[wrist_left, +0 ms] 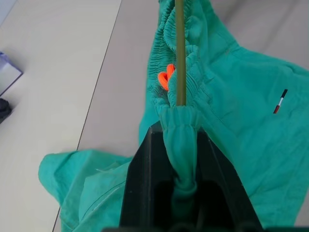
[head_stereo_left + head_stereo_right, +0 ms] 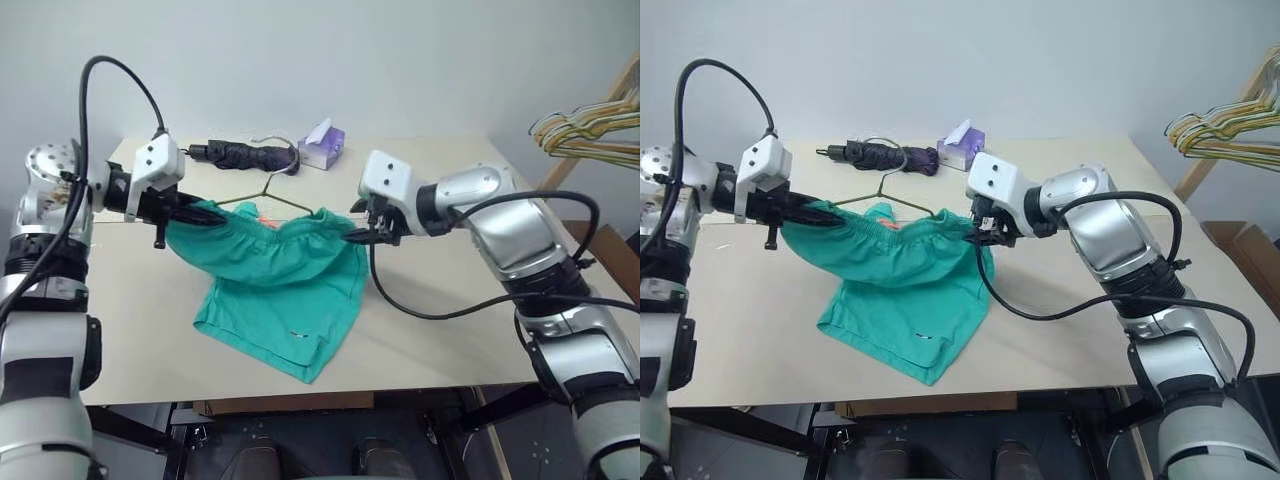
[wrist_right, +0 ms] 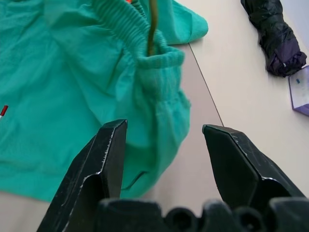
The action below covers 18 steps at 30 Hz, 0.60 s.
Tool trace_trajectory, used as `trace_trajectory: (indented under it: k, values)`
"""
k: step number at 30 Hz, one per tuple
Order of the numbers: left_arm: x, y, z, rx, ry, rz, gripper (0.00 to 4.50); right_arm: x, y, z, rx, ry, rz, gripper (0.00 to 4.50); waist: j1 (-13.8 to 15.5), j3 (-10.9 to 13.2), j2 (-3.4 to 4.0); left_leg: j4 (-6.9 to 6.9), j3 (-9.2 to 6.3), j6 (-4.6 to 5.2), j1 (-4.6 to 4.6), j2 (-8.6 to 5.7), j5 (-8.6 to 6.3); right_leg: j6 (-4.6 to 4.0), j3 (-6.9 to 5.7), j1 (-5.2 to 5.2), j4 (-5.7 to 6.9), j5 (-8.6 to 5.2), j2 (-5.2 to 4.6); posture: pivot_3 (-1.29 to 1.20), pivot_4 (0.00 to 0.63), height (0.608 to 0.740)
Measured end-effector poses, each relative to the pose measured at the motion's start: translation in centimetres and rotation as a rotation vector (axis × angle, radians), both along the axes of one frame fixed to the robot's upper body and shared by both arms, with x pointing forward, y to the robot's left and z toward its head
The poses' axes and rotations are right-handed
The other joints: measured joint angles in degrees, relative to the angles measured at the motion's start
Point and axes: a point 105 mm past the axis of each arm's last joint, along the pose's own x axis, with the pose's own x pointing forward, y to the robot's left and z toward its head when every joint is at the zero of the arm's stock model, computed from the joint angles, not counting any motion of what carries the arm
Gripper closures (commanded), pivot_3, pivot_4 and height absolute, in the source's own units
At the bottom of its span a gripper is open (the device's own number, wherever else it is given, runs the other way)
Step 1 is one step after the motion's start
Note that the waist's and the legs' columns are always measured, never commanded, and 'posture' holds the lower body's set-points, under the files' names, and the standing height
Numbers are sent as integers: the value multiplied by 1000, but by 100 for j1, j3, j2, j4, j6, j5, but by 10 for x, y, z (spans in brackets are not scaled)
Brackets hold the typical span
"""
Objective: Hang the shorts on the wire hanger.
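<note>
while the shorts [image 2: 275,285] hang stretched above a pale table [image 2: 470,330], the scene runs left to right like this. at the left, the left gripper [image 2: 172,210] has its two black fingers pinched tight on one end of the gathered waistband, with the cloth bunched between them. a thin olive-grey rod of the wire hanger [image 2: 270,192] comes out of the waistband just past those fingers, next to a small orange tag [image 1: 166,78].

in the middle, the waistband spans the air between the two arms, its long axis running side to side, and the legs droop forward and down until the hems rest on the table. the hanger's hook rises behind the waistband, pointing away from the robot toward a dark folded umbrella [image 2: 245,155] and a small purple box [image 2: 322,147] at the far edge.

at the right, the right gripper [image 2: 362,236] sits just beside the other waistband corner with its fingers spread apart and nothing between them.

my reading: the hanger seems already threaded inside the waistband, so the hanging looks nearly done. what seems left is letting go on the left and checking the shorts sit evenly.

at the far right, a bundle of coloured hangers [image 2: 585,125] hangs off the table.
</note>
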Motion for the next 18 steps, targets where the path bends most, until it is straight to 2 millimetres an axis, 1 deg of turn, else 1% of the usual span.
trace_trajectory:
  k: [4,11,13,15,18]
  values:
    - [-1,-2,3,-9,-10,-12,4388,0,3,4,31,20,34,1474,6,0,0,0,0,0,0,0,0,0,0,1,-1,0,0,125,0,740]
    - [-2,-5,4,-1,-16,-24,4388,-4,19,-4,107,107,168,1474,-1,0,0,0,0,0,2,0,0,0,0,3,-1,0,0,116,0,740]
    - [-3,-5,3,2,-13,-29,4388,-2,23,-9,127,134,173,1841,-5,0,0,1,0,0,3,0,0,0,0,3,1,0,0,118,0,740]
    - [-3,-6,2,3,-12,-30,4388,1,24,-14,136,153,171,2344,-4,0,0,1,0,0,2,0,0,0,0,3,1,0,0,119,0,740]
    - [-3,-6,2,5,-14,-32,4388,6,22,-19,134,162,154,3394,-3,0,0,1,0,0,0,0,0,0,-1,2,-1,0,0,118,0,740]
